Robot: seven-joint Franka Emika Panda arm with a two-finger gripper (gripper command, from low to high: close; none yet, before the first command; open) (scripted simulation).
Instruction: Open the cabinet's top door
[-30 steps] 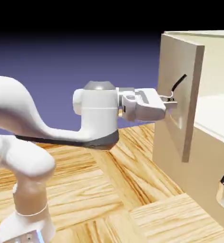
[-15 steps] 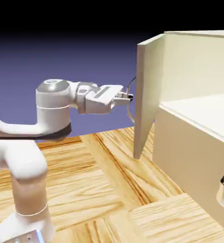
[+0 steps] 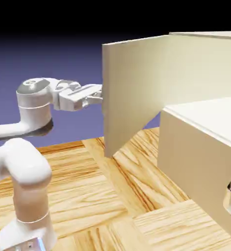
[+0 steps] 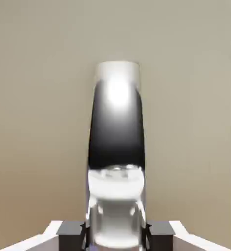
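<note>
End effector (image 3: 98,95) clamped on handle (image 4: 116,162), bar filling the gap between both tips, so arm's pull transfers to top door (image 3: 132,88), which stands swung well out from cabinet (image 3: 205,157), task judged nearly complete.

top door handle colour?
Glossy black with silvery-white highlights; the handle shows best in the hand view, on the beige top door.

No text, label, brand, number or sign can be read anywhere, neither on the cabinet (image 3: 200,162) nor on the arm.
</note>
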